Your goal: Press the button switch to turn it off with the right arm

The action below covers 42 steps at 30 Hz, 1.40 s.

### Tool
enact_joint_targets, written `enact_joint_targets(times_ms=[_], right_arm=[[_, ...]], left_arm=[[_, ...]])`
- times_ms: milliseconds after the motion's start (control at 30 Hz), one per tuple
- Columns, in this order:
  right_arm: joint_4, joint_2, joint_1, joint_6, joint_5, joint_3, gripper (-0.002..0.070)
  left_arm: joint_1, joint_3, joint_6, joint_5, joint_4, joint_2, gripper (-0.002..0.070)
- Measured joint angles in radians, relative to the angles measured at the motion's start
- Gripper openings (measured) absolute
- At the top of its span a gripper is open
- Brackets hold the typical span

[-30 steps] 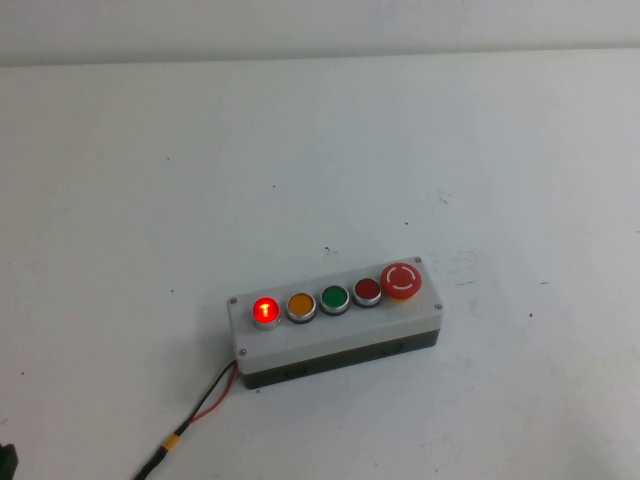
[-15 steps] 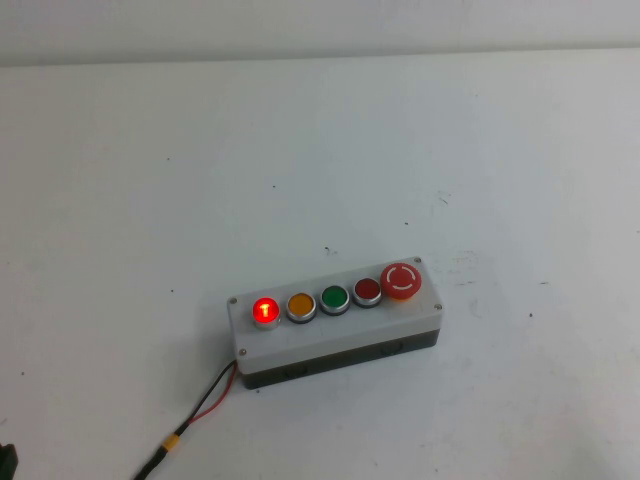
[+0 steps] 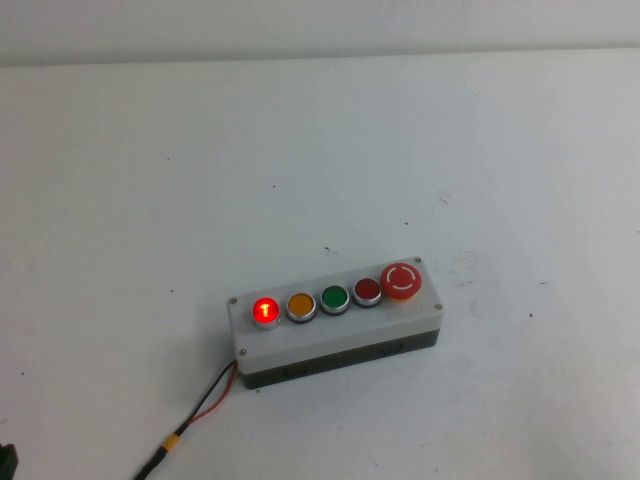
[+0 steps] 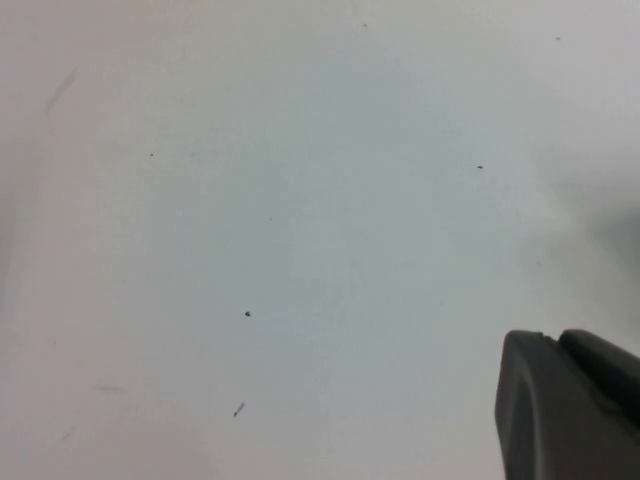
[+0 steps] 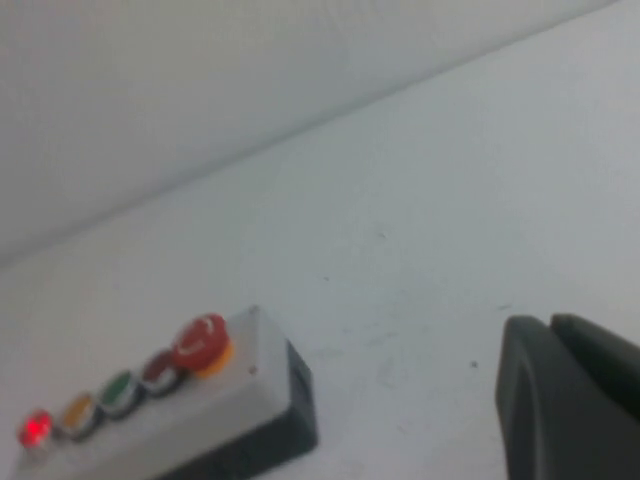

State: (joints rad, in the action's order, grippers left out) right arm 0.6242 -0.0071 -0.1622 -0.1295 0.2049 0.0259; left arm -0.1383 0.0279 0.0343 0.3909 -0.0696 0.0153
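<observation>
5 buttons sit in a row on top of the grey box, which lies slightly askew near the front of the white table with its red and black wires trailing off toward the robot's left — laid out, I'd guess, so either arm could come down on it from above. At the end of the row on the robot's left, next to the orange button, is the button switch: small, round, chrome-ringed and glowing bright red, so it looks to be on and not yet pressed. From the high view neither arm is over the box. The right gripper shows only as a dark edge in its own wrist view, well apart from the box and looking across at it; whether its jaws are open I cannot tell, and it holds nothing visible. The left gripper hangs over bare table — parked, probably — jaws likewise impossible to judge.
</observation>
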Motion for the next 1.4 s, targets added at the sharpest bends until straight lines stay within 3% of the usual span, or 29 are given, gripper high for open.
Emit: enact_joint_targets(times_ms=[200, 400, 567, 900, 1100, 1233, 1400], right_arm=[[0.293, 0.0, 0.0, 0.0, -0.066, 0.0, -0.0016], [0.418, 0.0, 0.0, -0.001, -0.049, 0.0, -0.0016], [0.412, 0.052, 0.0, -0.001, 0.09, -0.075, -0.0016], [0.058, 0.617, 0.0, 0.044, 0.58, -0.485, -0.0016], [-0.133, 0.919, -0.017, 0.064, 0.718, -0.731, -0.0016], [-0.206, 1.072, -0.12, 0.09, 0.734, -0.89, -0.0016], [-0.388, 1.273, -0.339, 0.219, 0.76, -1.11, -0.0016]], left_arm=[[0.0, 0.0, 0.0, 0.0, 0.0, 0.0, -0.0002], [0.0, 0.0, 0.0, 0.0, 0.0, 0.0, -0.0002], [0.0, 0.0, 0.0, 0.0, 0.0, 0.0, -0.0002], [0.0, 0.0, 0.0, 0.0, 0.0, 0.0, -0.0002], [0.0, 0.0, 0.0, 0.0, 0.0, 0.0, -0.0002], [0.0, 0.0, 0.0, 0.0, 0.0, 0.0, -0.0002], [0.0, 0.0, 0.0, 0.0, 0.0, 0.0, -0.0002]])
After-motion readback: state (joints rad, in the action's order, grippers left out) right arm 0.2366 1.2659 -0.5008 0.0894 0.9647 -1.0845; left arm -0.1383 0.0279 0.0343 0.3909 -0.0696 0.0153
